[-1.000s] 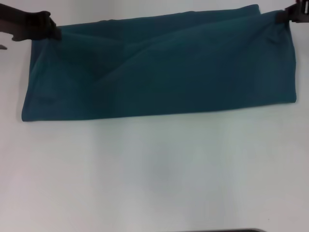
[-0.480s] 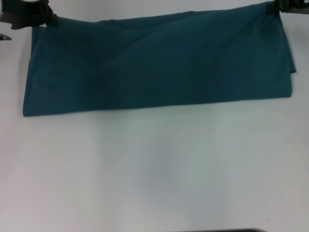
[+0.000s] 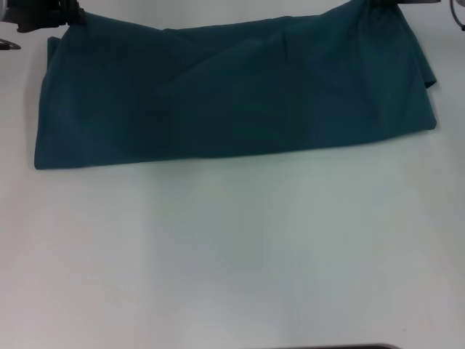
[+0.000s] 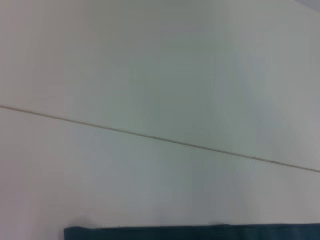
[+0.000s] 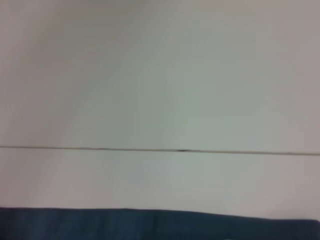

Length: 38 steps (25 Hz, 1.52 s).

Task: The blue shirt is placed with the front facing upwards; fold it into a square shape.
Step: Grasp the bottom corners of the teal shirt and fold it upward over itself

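The blue shirt (image 3: 232, 94) lies as a long teal band across the far part of the white table, its plain side up. My left gripper (image 3: 73, 20) is shut on its far left corner. My right gripper (image 3: 381, 3), mostly cut off by the picture's edge, pinches the far right corner, where the cloth bunches up toward it. The far edge is raised, while the near fold rests on the table. In each wrist view only a thin strip of the shirt (image 4: 200, 232) (image 5: 150, 225) shows along the edge.
The bare white table (image 3: 232, 254) stretches from the shirt to the near edge. A thin seam (image 4: 150, 137) (image 5: 150, 148) runs across the tabletop in both wrist views. A dark strip (image 3: 341, 347) shows at the near edge.
Both grippers have moved farther away with the shirt's far corners. The right one has also shifted left, drawing the shirt's right end inward and bunching it.
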Available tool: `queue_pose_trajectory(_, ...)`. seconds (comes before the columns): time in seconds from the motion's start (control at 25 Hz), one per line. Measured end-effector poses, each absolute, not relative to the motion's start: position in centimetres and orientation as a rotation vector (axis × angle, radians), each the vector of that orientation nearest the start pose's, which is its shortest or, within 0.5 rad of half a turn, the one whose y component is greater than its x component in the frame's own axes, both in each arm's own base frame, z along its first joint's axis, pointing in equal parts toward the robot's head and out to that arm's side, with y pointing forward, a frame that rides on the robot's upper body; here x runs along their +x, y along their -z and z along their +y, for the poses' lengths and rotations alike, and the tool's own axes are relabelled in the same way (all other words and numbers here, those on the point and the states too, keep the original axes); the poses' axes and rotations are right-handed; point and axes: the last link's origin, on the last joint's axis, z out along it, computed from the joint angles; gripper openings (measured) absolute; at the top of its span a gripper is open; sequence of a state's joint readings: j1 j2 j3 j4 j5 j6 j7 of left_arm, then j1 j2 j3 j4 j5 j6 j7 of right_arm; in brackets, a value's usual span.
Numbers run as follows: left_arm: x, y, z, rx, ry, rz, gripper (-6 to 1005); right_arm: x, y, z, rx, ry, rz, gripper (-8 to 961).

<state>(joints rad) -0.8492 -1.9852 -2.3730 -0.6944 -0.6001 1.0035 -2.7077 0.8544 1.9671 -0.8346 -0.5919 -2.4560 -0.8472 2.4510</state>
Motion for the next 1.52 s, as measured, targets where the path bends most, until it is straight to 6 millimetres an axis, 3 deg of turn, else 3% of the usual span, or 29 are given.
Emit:
queue_pose_trajectory(0.28, -24.2, -4.9, 46.4, -1.896, 0.267, -1.557, 33, 25.3, -3.4, 47.4, -1.983, -0.126, 1.258, 59)
queue_pose_trajectory(1.52, -24.5, -4.3, 47.4, -1.829, 0.305, -1.527, 33, 26.1, -3.7, 47.8, -1.91, -0.108, 1.216, 62)
